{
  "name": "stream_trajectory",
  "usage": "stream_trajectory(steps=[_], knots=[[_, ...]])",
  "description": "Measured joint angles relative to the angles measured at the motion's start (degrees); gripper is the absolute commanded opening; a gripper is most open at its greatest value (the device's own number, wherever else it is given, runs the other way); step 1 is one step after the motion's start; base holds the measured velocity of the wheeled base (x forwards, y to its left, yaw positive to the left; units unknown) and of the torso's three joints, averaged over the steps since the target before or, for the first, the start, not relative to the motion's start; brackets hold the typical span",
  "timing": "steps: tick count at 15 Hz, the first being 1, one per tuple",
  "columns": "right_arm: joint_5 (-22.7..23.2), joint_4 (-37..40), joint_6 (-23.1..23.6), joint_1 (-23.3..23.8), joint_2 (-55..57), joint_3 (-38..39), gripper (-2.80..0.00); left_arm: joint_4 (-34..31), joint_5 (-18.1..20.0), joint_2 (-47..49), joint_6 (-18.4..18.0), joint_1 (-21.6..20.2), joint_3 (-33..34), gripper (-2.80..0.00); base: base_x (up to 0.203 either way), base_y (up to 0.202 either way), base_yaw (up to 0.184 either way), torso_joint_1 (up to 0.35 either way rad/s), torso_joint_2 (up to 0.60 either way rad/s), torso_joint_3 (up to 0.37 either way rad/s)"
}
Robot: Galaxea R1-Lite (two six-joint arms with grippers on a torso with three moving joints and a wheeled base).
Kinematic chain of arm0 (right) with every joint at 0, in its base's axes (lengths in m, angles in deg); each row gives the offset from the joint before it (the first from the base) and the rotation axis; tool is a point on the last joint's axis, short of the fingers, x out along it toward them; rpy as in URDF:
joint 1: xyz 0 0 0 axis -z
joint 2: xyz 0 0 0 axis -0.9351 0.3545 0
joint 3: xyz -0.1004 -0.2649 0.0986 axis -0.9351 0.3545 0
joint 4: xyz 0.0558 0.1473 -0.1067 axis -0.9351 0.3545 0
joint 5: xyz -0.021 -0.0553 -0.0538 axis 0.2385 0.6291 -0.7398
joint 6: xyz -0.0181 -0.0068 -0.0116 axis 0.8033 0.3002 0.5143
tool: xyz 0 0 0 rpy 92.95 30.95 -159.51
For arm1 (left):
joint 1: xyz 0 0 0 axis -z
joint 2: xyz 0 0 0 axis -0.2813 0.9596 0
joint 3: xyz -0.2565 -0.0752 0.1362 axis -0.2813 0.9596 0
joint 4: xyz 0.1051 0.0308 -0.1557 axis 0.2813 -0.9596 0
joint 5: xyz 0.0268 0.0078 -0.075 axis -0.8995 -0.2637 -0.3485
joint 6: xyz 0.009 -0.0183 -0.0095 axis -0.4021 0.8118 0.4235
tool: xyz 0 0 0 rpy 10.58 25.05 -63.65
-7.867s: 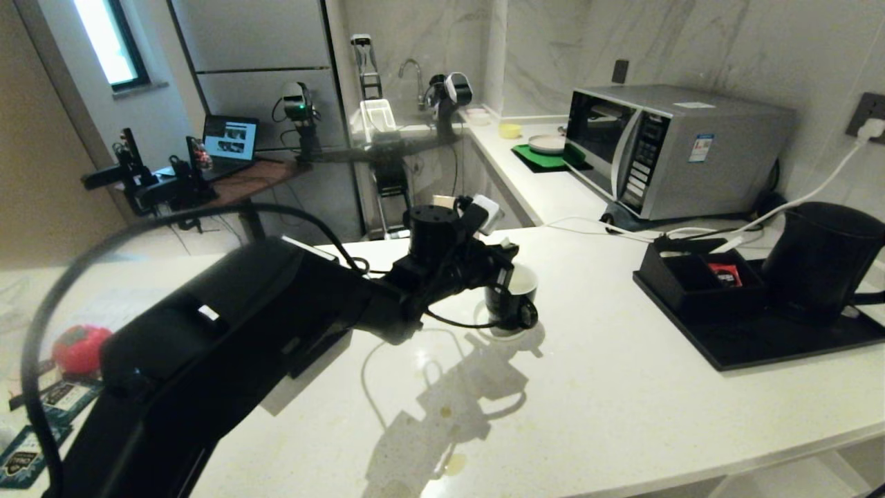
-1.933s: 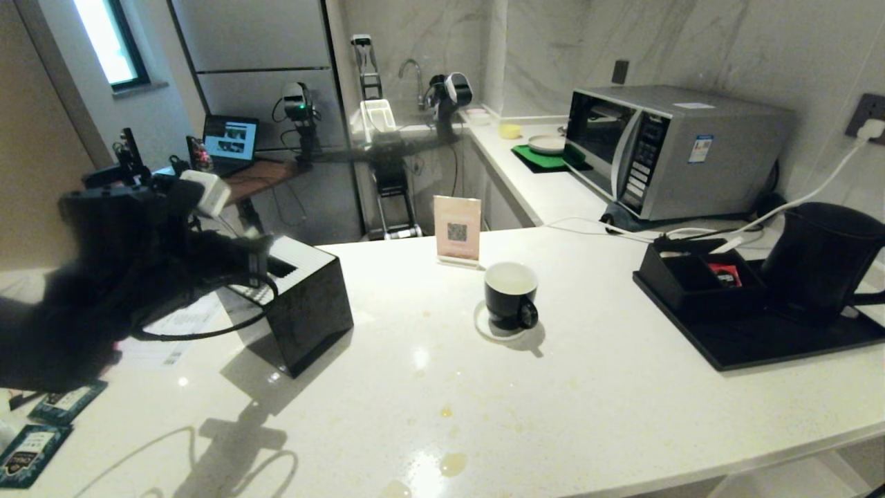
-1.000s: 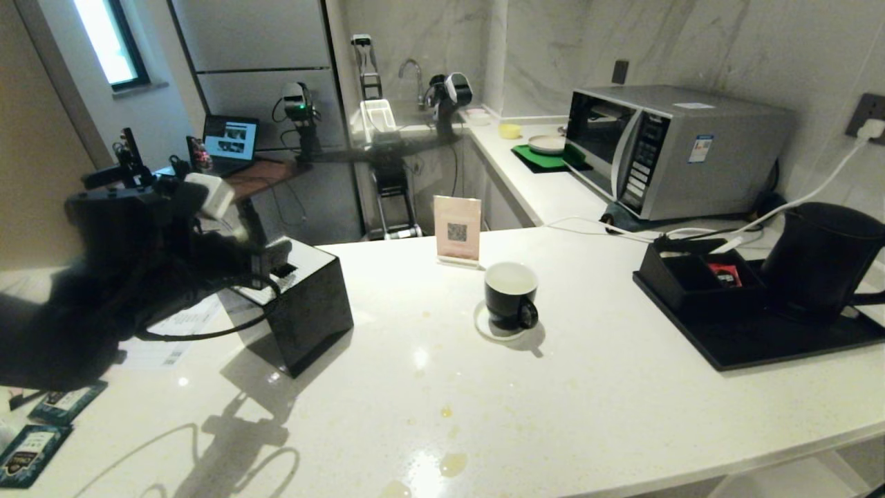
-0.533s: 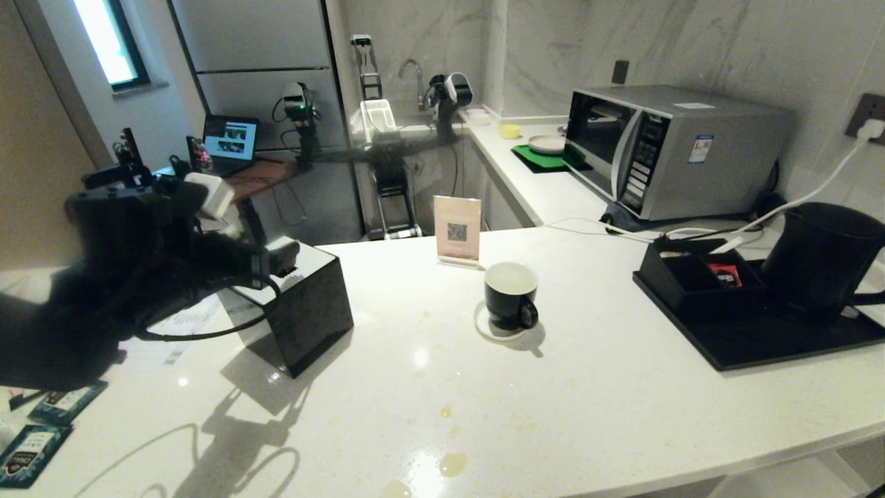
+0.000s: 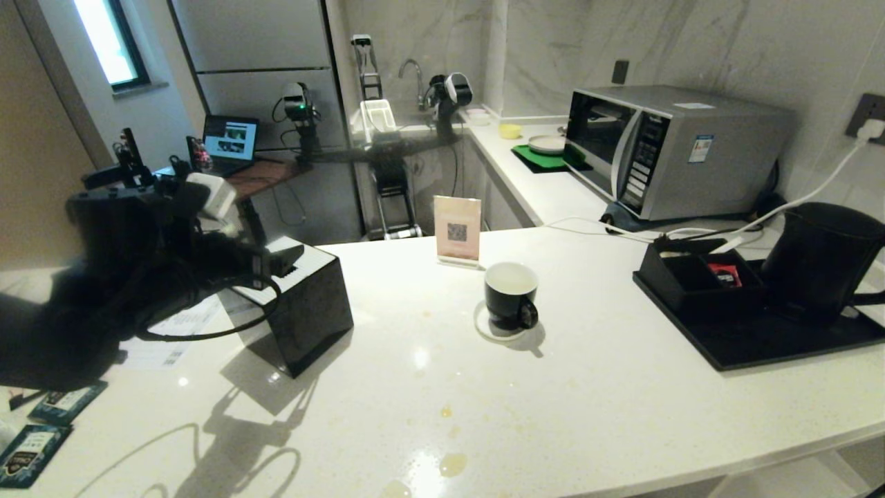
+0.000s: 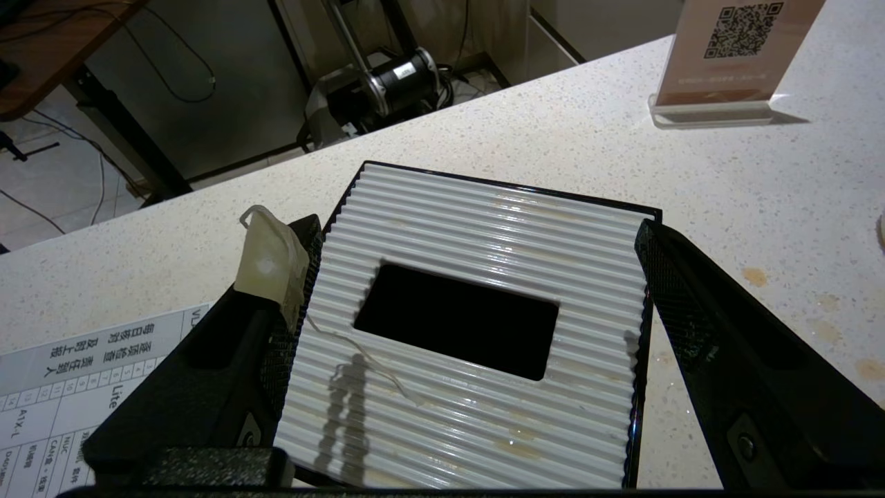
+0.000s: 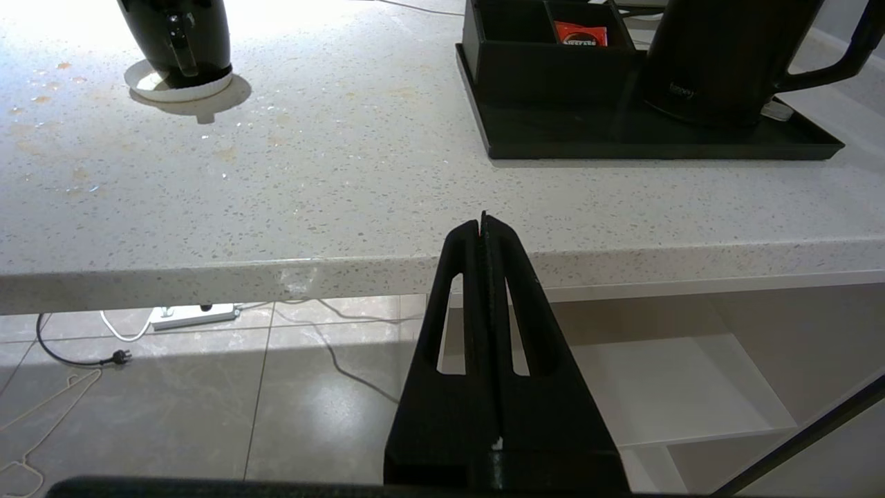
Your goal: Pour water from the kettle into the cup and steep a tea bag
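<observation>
My left gripper (image 5: 276,261) (image 6: 477,225) hovers open above the black cube with a white slotted top (image 6: 477,332). The jaws stand wide on either side of the cube's ribbed top. The tea bag (image 6: 271,259), a pale limp piece, clings to the tip of one finger. Its thin white string (image 6: 352,353) trails onto the ribbed top. The black cup (image 5: 510,294) (image 7: 181,38) stands on a white coaster mid-counter with pale water (image 5: 510,278) inside. The black kettle (image 5: 819,259) (image 7: 719,59) sits at the far right. My right gripper (image 7: 484,220) is shut and empty, just beyond the counter's front edge.
A black tray (image 5: 781,339) carries the kettle and a compartment box with a red packet (image 5: 724,274). A QR sign (image 5: 456,229) stands behind the cup and a microwave (image 5: 664,149) further back. Teal packets (image 5: 41,422) and a printed sheet (image 5: 173,332) lie at the left. Small spills (image 5: 453,463) mark the counter.
The left gripper's jaws have spread wider over the cube. The arm itself has moved from the cup to the cube, and the cup and kettle have not moved.
</observation>
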Motion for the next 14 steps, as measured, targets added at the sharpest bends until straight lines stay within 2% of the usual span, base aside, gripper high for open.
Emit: stream_trajectory(steps=[4,8,14], knots=[[-0.07,-0.03,-0.01,0.0,0.0,0.0,-2.8,0.0,-0.22,0.48,0.3,-0.24,-1.81,0.0,0.0,0.0,0.0,0.0,0.0,0.0],[-0.05,-0.03,0.0,0.0,0.0,0.0,-2.8,-0.04,-0.21,1.24,0.35,-2.27,-3.62,0.0,0.0,0.0,0.0,0.0,0.0,0.0],[-0.07,-0.03,-0.02,0.0,0.0,0.0,-2.8,0.07,-0.11,1.38,0.22,-3.73,-3.95,0.0,0.0,0.0,0.0,0.0,0.0,0.0]])
